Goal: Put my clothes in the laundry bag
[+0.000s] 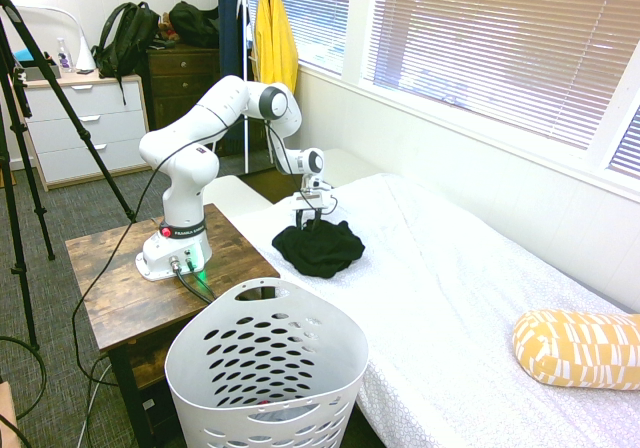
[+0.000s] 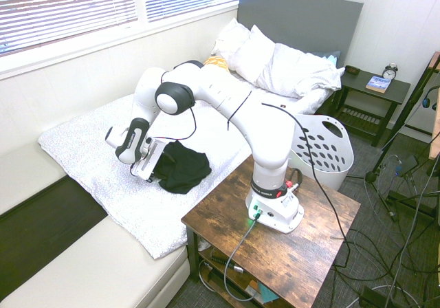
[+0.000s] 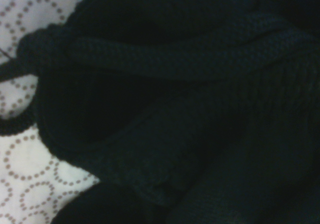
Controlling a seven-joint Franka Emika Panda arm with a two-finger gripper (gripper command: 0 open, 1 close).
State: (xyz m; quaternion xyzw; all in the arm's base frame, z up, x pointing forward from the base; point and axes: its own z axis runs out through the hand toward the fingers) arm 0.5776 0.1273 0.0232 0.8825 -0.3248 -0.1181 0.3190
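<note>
The clothes, a crumpled black knit garment (image 1: 322, 247) (image 2: 183, 168), lie on the white dotted bedspread (image 1: 450, 288) near the bed's foot end. My gripper (image 1: 309, 221) (image 2: 155, 168) points down at the garment's edge closest to the foot of the bed, fingers open and low on either side of the fabric. The wrist view is filled with the black knit (image 3: 170, 109) from very close, with bedspread at one side. The laundry bag, a white plastic basket with oval holes (image 1: 262, 371) (image 2: 324, 148), stands on the floor beside the wooden table, apart from the gripper.
The wooden table (image 1: 110, 288) (image 2: 309, 253) bears the arm, beside the bed and next to the basket. A yellow patterned pillow (image 1: 578, 348) lies further up the bed, white pillows (image 2: 275, 64) at the headboard. A yellow garment (image 1: 275, 33) hangs by the window. Dresser and black backpack (image 1: 125, 38) stand behind.
</note>
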